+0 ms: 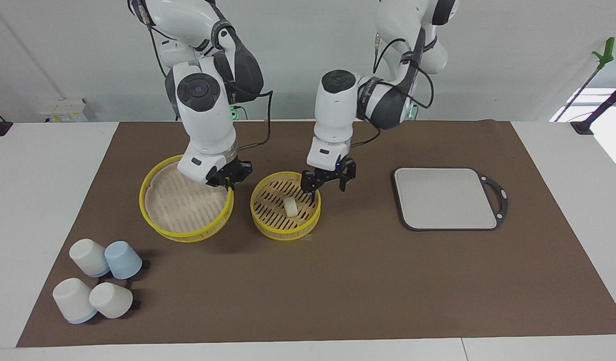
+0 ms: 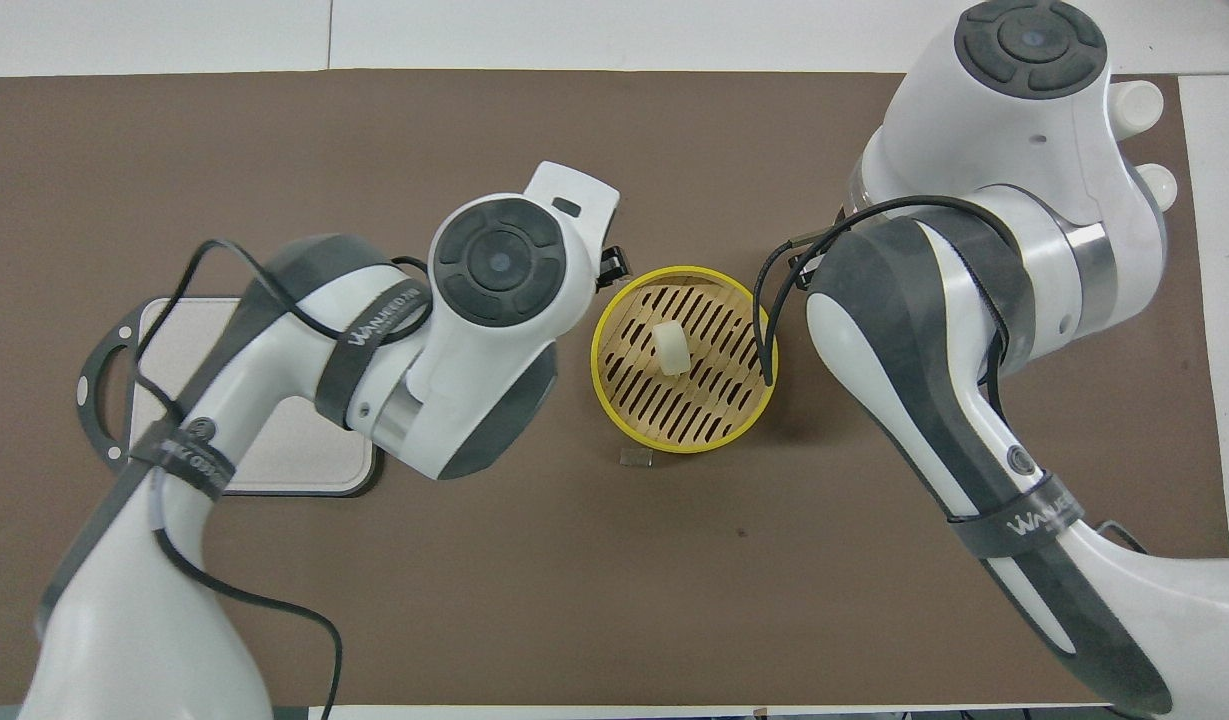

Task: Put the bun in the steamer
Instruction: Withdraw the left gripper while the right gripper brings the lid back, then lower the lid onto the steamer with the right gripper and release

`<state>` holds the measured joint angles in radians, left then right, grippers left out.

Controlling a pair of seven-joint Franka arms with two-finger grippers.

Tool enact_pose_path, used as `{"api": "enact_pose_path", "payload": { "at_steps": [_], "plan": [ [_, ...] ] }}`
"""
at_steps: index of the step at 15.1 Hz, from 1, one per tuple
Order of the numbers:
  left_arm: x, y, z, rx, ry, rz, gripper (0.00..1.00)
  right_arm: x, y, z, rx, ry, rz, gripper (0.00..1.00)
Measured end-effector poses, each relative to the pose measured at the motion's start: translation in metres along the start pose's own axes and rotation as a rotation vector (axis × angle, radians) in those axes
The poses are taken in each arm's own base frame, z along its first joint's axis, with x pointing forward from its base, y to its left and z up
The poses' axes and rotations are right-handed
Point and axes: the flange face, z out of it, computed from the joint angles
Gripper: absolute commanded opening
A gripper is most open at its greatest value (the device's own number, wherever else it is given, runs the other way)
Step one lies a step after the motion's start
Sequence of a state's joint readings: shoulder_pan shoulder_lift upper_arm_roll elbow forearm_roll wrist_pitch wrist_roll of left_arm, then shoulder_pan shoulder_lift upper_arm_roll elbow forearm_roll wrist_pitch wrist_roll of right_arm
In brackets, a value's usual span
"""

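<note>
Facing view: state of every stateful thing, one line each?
steamer: uncovered, upright on the mat, bun inside.
bun: resting on the steamer's slats, not held.
lid: off the steamer, tilted, held at its rim by the right gripper.
left gripper: open, over the steamer's rim, holding nothing.
right gripper: shut on the lid's rim.
cups: four, upturned, clustered at the right arm's end.
grey board: flat, bare.
</note>
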<state>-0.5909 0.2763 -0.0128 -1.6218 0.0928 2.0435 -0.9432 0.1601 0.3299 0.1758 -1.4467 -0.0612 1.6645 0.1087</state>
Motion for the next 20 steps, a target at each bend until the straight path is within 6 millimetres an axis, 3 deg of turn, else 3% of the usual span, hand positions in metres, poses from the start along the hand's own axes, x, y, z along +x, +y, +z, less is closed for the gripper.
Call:
{"api": "enact_pose_path", "payload": {
  "at_steps": [2,4,8,9,11,14,20],
  "plan": [
    [0.032,-0.042,-0.018,0.031,-0.008,0.004,1.00,0.004,-0.012,-0.003,0.036,0.045,0.004,0.03],
    [0.068,-0.091,-0.032,0.058,-0.021,0.023,1.00,0.006,-0.045,-0.004,0.059,0.093,0.033,0.03],
    [0.127,-0.203,-0.063,0.088,-0.061,0.093,1.00,-0.007,-0.179,0.013,0.096,0.164,0.078,0.03],
    [0.137,-0.229,-0.071,0.087,-0.074,0.116,1.00,-0.011,-0.204,0.023,0.092,0.165,0.070,0.05],
    [0.149,-0.276,-0.084,0.084,-0.100,0.166,1.00,-0.014,-0.235,0.043,0.068,0.182,0.056,0.08],
    [0.152,-0.316,-0.101,0.083,-0.129,0.221,1.00,-0.008,-0.236,0.066,0.053,0.172,0.059,0.08],
    [0.124,-0.330,-0.108,0.080,-0.158,0.269,1.00,-0.008,-0.229,0.080,0.041,0.151,0.068,0.08]
  ]
}}
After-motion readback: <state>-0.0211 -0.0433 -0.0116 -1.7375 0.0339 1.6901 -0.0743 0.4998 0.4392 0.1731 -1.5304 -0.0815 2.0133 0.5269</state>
